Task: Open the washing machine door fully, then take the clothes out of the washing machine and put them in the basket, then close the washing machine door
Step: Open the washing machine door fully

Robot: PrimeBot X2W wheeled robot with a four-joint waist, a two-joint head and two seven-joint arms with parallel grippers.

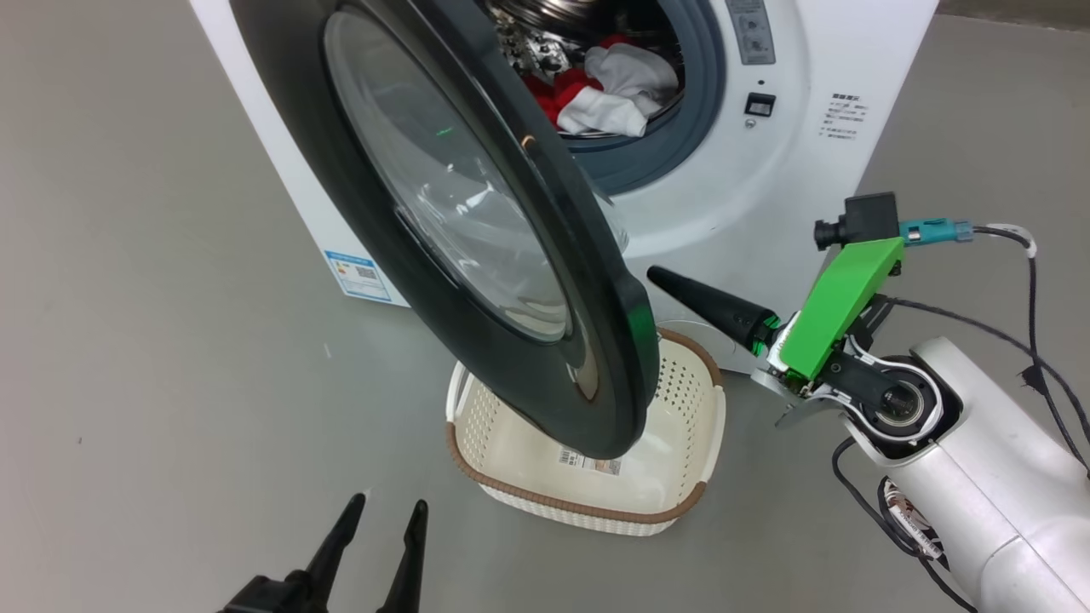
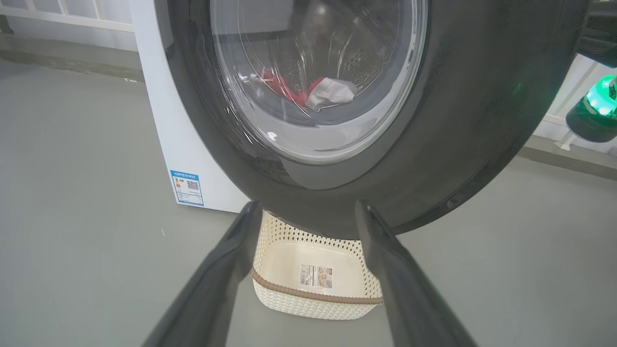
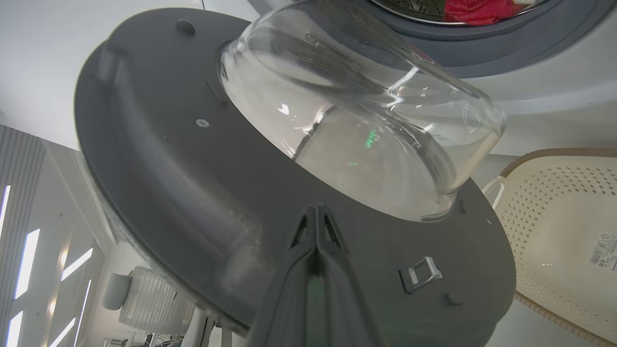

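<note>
The washing machine door (image 1: 477,221) stands partly swung out from the white washing machine (image 1: 766,170), its lower rim hanging over the basket (image 1: 690,400). Red and white clothes (image 1: 609,89) lie in the drum. My right gripper (image 1: 656,274) is shut and empty, its tips just behind the door's free edge. In the right wrist view these tips (image 3: 316,208) point at the door's grey inner face (image 3: 168,159), below the glass bowl (image 3: 366,125); I cannot tell if they touch. My left gripper (image 1: 386,504) is open and empty, low in front of the door (image 2: 482,96).
The empty basket (image 2: 289,255) sits on the grey floor right under the door, close against the machine's front. A metal latch (image 3: 422,272) sits on the door's inner rim. Bare floor (image 1: 170,383) stretches to the left of the machine.
</note>
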